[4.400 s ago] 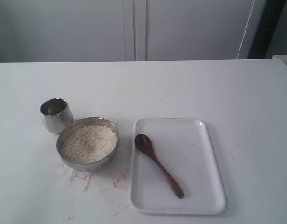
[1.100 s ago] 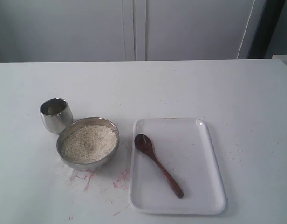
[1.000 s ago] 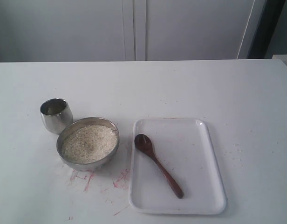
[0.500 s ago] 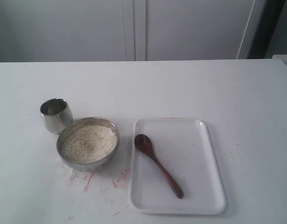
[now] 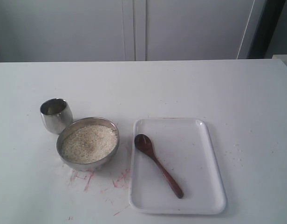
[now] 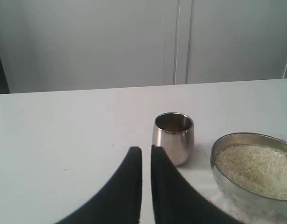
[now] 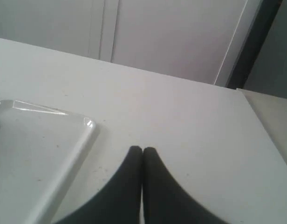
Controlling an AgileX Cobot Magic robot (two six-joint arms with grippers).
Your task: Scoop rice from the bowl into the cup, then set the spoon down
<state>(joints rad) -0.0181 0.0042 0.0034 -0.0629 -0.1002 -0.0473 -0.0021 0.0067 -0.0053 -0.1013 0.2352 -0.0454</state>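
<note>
Exterior view: spoon (image 5: 157,164) lies diagonally on white tray (image 5: 199,186), untouched, just right of bowl (image 5: 112,126). Bowl holds rice (image 5: 89,143); cup (image 5: 56,115) stands upright just beside it on table (image 5: 181,88). Left wrist view: left gripper (image 6: 146,150) empty, jaws nearly together w/ thin slit btwn, cup ahead. Right wrist view: right gripper (image 7: 142,150) empty, jaws pressed together, nr tray edge.

The left fingers (image 6: 127,191) are matte black, smooth curved blades tapering to narrow rounded tips; the right fingers (image 7: 125,186) look alike.
</note>
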